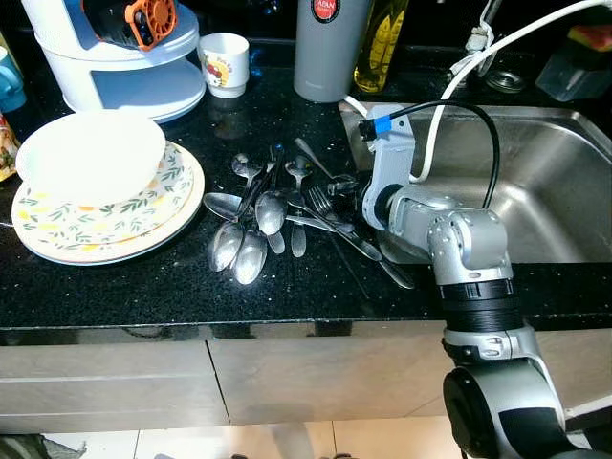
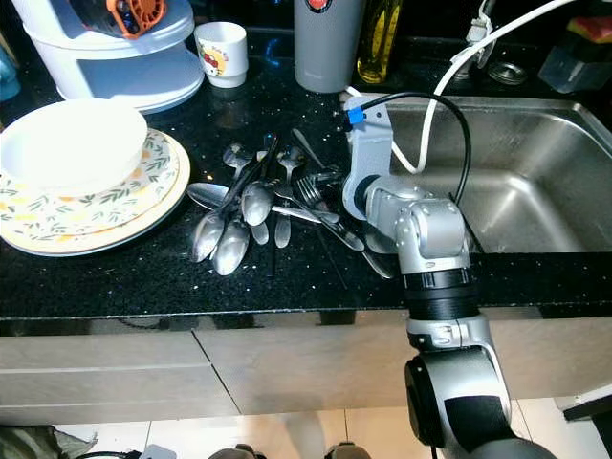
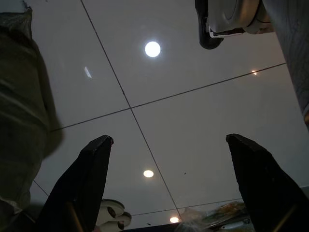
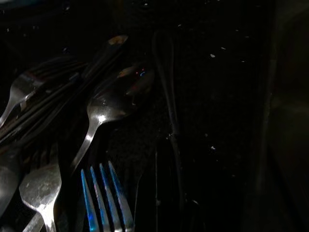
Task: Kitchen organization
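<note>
Head views, largest feature first: the black speckled table (image 1: 115, 287) spans the frame, with the steel sink (image 1: 535, 191) sunk into it at the right. At the upper left stands a white tiered rack (image 1: 115, 67), and below it a stack of leaf-patterned plates (image 1: 172, 206) carrying a white bowl (image 1: 91, 153), presumably gathered there for putting away. Along the top edge I see a grey flask (image 1: 330, 48), a bottle of yellow oil (image 1: 382, 43) and a small printed cup (image 1: 226, 63). At frame centre lies the task's thing as I read it, a loose heap of spoons and forks (image 1: 273, 215), handles crossing and bowls fanned toward the lower left. My right arm reaches in from the lower right, and its right hand (image 1: 346, 187) sits at the heap's right edge beside the sink rim; I cannot tell whether its fingers are parted or closed. Its wrist view looks closely onto a fork (image 4: 104, 195) and a spoon (image 4: 116, 99), so I judge I am lining up a pick. The left hand (image 3: 169, 186) hangs idle, its fingers spread wide apart over pale floor tiles (image 3: 193, 111).
</note>
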Controlling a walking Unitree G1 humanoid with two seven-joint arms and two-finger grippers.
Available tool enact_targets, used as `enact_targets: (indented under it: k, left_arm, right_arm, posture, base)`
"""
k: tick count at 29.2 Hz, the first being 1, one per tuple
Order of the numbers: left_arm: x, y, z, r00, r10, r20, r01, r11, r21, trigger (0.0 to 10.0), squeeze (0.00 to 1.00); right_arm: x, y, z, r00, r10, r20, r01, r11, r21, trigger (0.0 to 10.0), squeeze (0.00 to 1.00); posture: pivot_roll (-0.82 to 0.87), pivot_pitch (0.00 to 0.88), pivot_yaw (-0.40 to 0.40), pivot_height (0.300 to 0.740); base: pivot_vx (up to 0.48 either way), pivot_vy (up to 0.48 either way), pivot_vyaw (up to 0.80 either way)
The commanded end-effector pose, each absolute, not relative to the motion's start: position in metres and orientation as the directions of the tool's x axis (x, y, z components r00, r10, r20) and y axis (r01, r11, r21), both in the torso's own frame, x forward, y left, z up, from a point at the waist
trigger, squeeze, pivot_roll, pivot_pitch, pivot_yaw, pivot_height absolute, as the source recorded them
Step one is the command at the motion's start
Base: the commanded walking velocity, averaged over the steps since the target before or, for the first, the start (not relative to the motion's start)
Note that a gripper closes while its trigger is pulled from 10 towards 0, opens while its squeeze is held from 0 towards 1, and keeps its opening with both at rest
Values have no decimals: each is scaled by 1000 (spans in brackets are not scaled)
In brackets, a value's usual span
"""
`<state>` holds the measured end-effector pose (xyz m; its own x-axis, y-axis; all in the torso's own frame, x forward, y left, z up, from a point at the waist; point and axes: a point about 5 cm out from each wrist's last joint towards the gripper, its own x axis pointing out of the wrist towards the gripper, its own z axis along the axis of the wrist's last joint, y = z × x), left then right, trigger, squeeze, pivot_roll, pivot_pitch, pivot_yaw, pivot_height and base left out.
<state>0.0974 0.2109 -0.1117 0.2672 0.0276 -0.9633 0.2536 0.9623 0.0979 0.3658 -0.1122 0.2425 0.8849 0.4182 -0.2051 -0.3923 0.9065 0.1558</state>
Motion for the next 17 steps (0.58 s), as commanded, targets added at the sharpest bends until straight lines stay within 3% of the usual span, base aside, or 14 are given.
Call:
enact_targets:
  k: [1, 3, 4, 5, 6, 7, 10, 17]
  left_arm:
    - [94, 208, -113, 259, 19, -966, 247, 965, 86, 10000, 0]
    - [94, 208, -113, 259, 20, -966, 247, 965, 86, 10000, 0]
    - [95, 208, -113, 260, 20, -965, 249, 965, 87, 10000, 0]
    - [95, 208, -113, 260, 20, -965, 249, 965, 87, 10000, 0]
    - [95, 208, -113, 260, 20, -965, 252, 964, 88, 10000, 0]
    - [96, 208, -113, 260, 20, -966, 253, 963, 88, 10000, 0]
    - [96, 208, -113, 260, 19, -965, 254, 963, 88, 10000, 0]
    - [95, 207, -113, 260, 19, -965, 249, 965, 86, 10000, 0]
  right_arm:
    - [366, -115, 236, 886, 411, -214, -378, 909, 177, 0, 0]
    - [366, -115, 238, 891, 411, -195, -379, 907, 182, 0, 0]
    - [367, -115, 243, 897, 411, -163, -384, 907, 172, 4941, 0]
    - [367, -115, 243, 897, 411, -163, -384, 907, 172, 4941, 0]
    - [369, -114, 251, 897, 425, -119, -409, 902, 140, 10000, 369]
    - [370, -113, 253, 895, 432, -109, -417, 899, 134, 10000, 1000]
    - [372, -112, 255, 893, 439, -103, -425, 896, 129, 10000, 1000]
    - [389, -109, 259, 904, 382, -191, -407, 907, -110, 10000, 1000]
  posture:
    - [12, 145, -65, 740]
    - [11, 145, -62, 740]
    - [8, 145, -60, 740]
    - [8, 145, -60, 740]
    - [7, 144, -58, 740]
    - [7, 142, -59, 740]
    - [8, 142, -60, 740]
    - [22, 149, -70, 740]
  base:
    - [0, 0, 0]
    - [0, 0, 0]
    - [0, 0, 0]
    - [0, 0, 0]
    - [0, 0, 0]
    - [0, 0, 0]
    - [0, 0, 0]
    - [0, 0, 0]
